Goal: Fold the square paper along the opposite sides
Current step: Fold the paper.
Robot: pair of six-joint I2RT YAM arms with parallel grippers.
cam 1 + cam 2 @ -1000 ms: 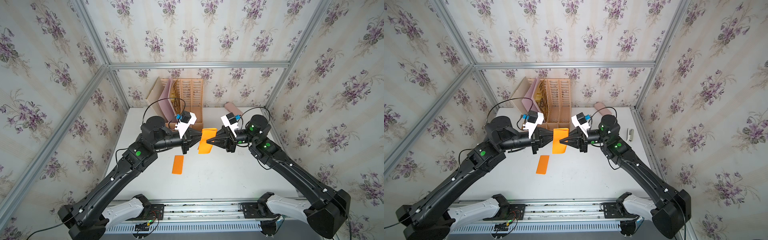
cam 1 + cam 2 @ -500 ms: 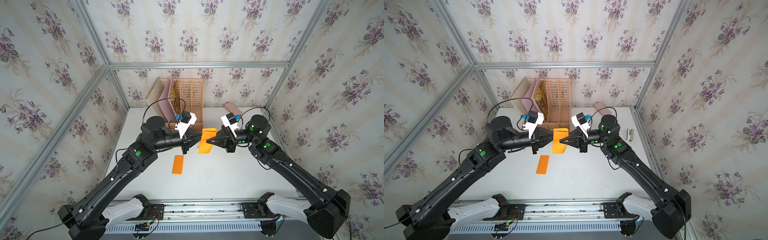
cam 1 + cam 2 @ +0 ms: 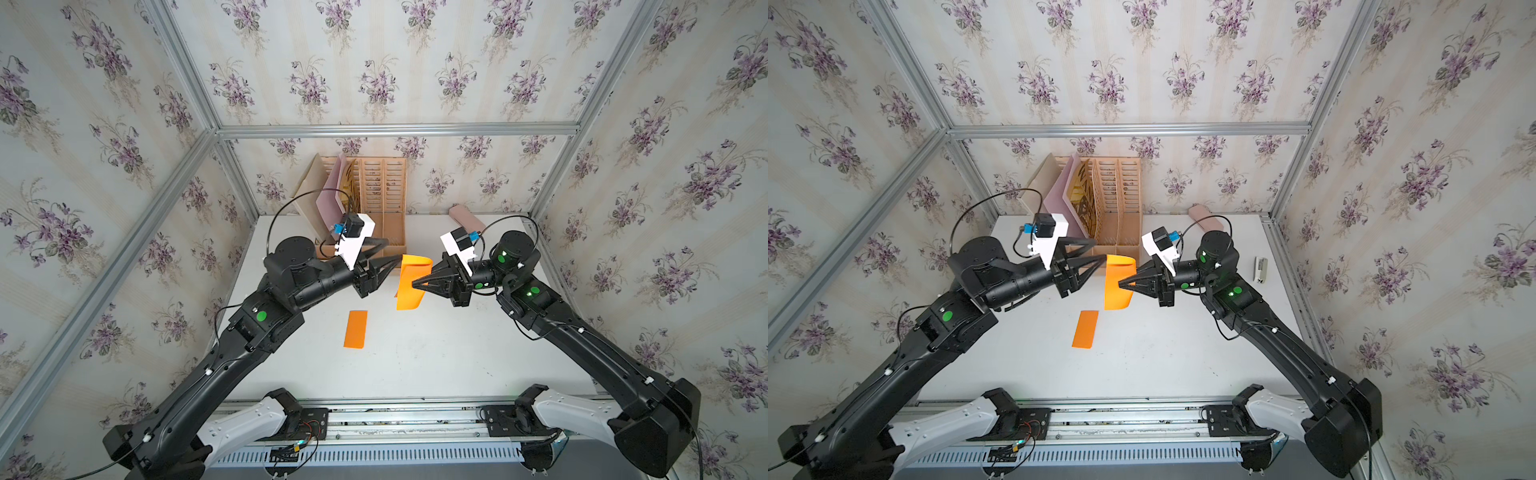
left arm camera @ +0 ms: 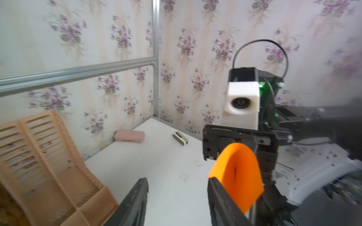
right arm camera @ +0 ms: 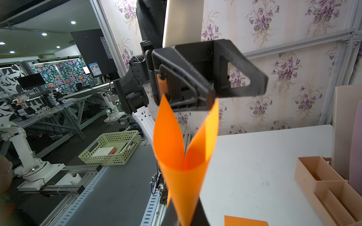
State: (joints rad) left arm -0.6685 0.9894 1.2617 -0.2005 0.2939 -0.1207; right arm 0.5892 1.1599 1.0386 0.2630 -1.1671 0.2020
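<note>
Square paper point(image 3: 409, 300) hangs curled in right claw point(image 3: 414, 284); rack point(image 3: 384, 183) holds pink folder point(image 3: 330, 201).

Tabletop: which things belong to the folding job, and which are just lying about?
Job: curled orange paper; right pincer, shut on it; left pincer, open beside it.
Lying about: flat orange strip; wooden file rack; pink case; small stapler-like item.

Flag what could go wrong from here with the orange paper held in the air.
1. Only the right claw pinches the curled orange paper, uncreased above the table; its edges could slip out of line.
2. The left claw is open right beside the paper; moving it could knock the loop askew.
</note>
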